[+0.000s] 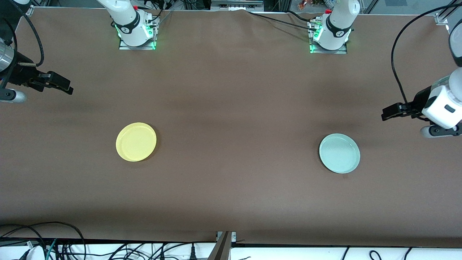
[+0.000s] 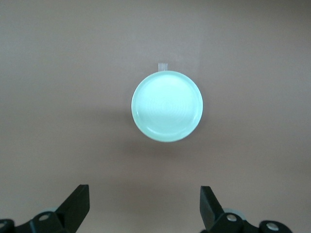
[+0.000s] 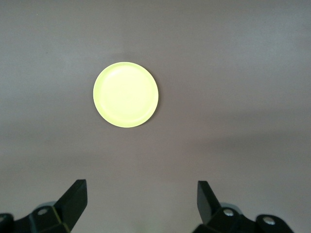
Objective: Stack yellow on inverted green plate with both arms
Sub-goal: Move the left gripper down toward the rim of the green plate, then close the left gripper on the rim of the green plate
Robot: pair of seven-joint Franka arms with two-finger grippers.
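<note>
The yellow plate (image 1: 136, 141) lies rim up on the brown table toward the right arm's end; it also shows in the right wrist view (image 3: 126, 94). The pale green plate (image 1: 339, 153) lies rim up toward the left arm's end; it also shows in the left wrist view (image 2: 167, 106). My right gripper (image 1: 68, 87) is open and empty, high over the table's end, apart from the yellow plate. My left gripper (image 1: 384, 115) is open and empty, high over the table beside the green plate. Both pairs of fingers (image 2: 77, 204) (image 3: 75, 199) stand wide apart.
The brown table (image 1: 231, 108) carries only the two plates. The arm bases (image 1: 136, 29) (image 1: 330, 34) stand along its edge farthest from the front camera. Cables (image 1: 54, 245) lie past the table's nearest edge.
</note>
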